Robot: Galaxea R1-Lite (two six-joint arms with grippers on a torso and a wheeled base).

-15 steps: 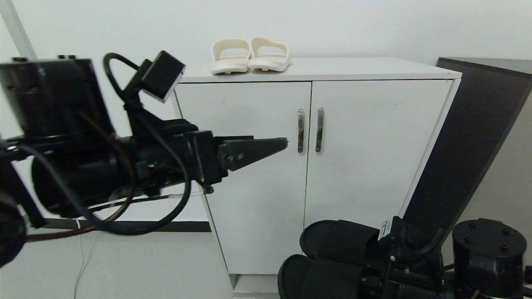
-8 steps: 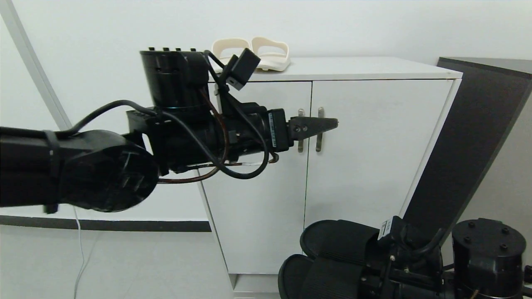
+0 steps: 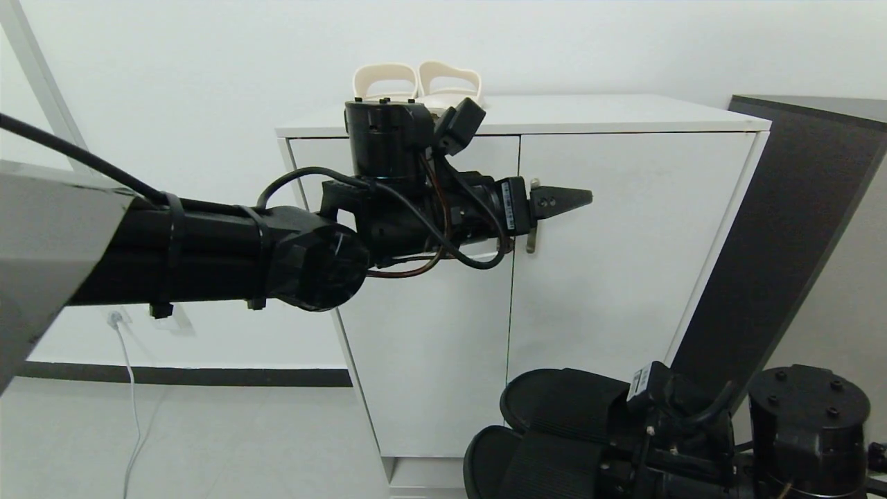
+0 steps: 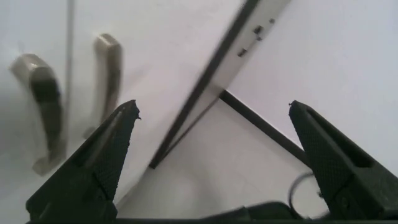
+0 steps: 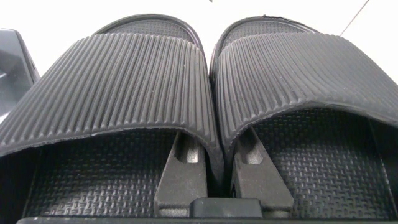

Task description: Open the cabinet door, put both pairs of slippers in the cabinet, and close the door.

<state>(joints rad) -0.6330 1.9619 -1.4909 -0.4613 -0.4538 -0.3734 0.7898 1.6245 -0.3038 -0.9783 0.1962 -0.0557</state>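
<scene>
I judge the task is already under way. The cabinet [image 3: 624, 277] has both doors flush and closed, so opening, loading and closing are all left. The black slippers [image 3: 554, 409] hang low in front of the cabinet, clenched by my right tool [image 5: 214, 155] with one finger inside each strap. The cream slippers [image 3: 416, 80] rest on the cabinet top. My left tool [image 3: 563, 200] hovers released, fingers spread wide, just in front of the door handles [image 4: 107, 68]. From the head camera, my left arm hides the cream pair's soles and the left door's handle.
</scene>
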